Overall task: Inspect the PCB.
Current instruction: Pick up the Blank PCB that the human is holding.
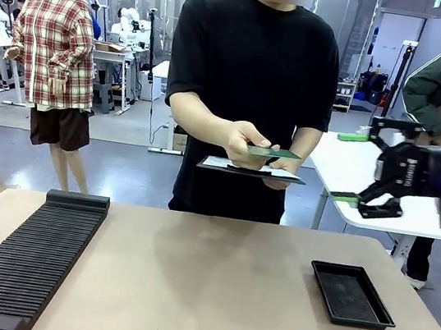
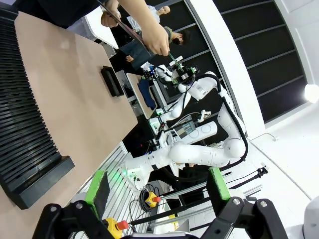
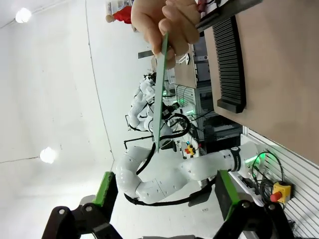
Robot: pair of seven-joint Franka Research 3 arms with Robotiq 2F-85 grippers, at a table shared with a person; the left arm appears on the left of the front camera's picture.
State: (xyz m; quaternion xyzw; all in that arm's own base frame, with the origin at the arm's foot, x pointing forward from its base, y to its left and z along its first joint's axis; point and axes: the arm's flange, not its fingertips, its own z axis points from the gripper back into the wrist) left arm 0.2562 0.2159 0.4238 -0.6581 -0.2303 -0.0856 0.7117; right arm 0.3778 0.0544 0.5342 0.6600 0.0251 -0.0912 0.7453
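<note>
Board not yet with the robot

The thin, green rectangular PCB (image 1: pixel 274 152) lies level in the person's hand (image 1: pixel 244 144), above a dark clipboard with white paper (image 1: pixel 249 169). The right gripper (image 1: pixel 351 168) hangs near it, jaws apart and empty, as is the left gripper (image 2: pixel 157 174). The inspection looks barely begun.

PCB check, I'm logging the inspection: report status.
Left gripper open, empty. Right gripper open, raised, facing PCB. PCB in person's hand over clipboard, off the table. Nothing between.
</note>
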